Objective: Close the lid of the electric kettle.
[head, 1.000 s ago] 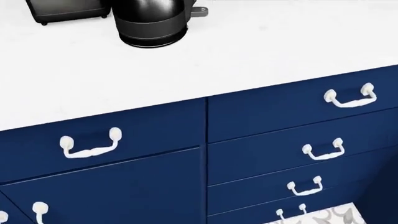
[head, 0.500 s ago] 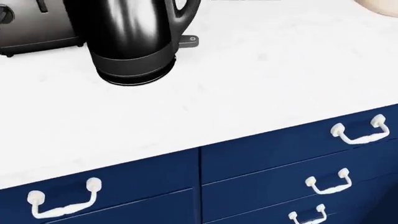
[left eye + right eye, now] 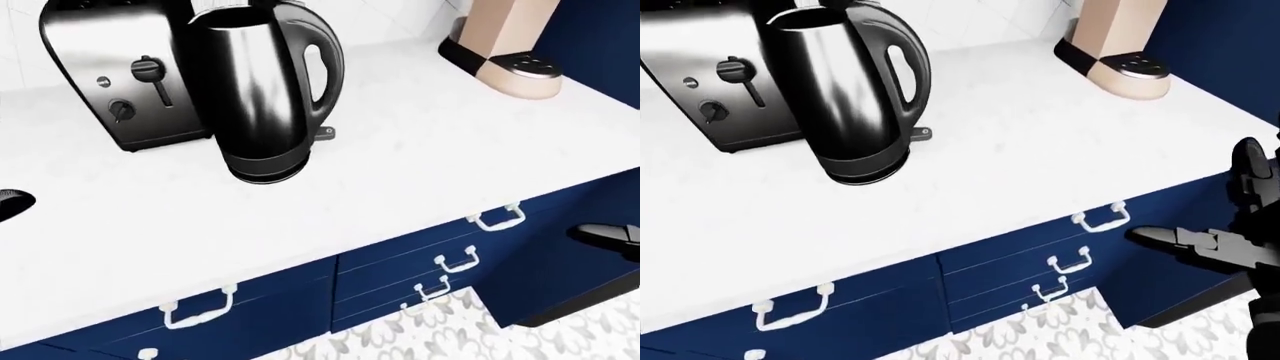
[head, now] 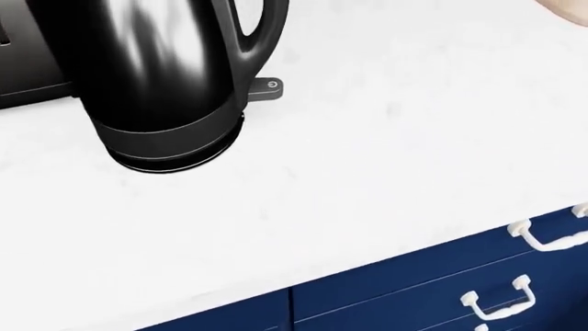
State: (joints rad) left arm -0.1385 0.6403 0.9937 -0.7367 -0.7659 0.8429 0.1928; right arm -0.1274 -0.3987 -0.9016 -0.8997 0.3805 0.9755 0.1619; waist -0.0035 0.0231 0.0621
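A glossy black electric kettle (image 3: 268, 94) stood upper left beside a chrome toaster (image 3: 120, 75) on the white countertop (image 3: 420, 165); the right hand (image 3: 1230, 240), lower right, hung open and empty.

Black kettle (image 3: 268, 90) upright on white counter (image 3: 400, 172), lid open.

black kettle (image 3: 265, 97) upright on white counter (image 3: 400, 172), toaster (image 3: 120, 75) just beside it

White counter (image 3: 420, 157), navy drawers (image 3: 400, 270), patterned floor (image 3: 420, 337)
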